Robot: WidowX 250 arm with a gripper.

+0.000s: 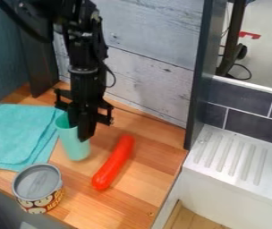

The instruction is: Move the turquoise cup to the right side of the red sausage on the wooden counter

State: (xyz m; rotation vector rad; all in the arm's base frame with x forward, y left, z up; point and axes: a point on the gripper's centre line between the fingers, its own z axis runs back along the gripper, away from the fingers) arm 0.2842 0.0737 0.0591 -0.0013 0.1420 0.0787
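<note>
Clock positions are as seen in the view, centred on the cup, 12 at the top edge. Left to right, we note:

- 9 o'clock: folded turquoise cloth [19,134] lies flat by the cup. We cannot tell if they touch; a sideways sweep of the cup could ruck its edge.
- 7 o'clock: can [38,187] stands upright, near the counter's front edge. A hard knock from the cup could push it over that edge.
- Centre: pale green cup [74,145] is tilted, with the wooden counter [150,176] beneath it, mouth up. Tall and narrow, it could tip if set down aslant.
- 12 to 1 o'clock: black gripper [82,129] hangs down at the cup's mouth, partly within it. We cannot tell whether it has hold of the cup. A poor grip could let the cup slip.
- 4 o'clock: red sausage-shaped piece [113,162] lies aslant, ends towards 1 and 7. Being rounded, it could roll if bumped.
- 3 o'clock, well apart: white sink [240,192], ribbed on top.
</note>
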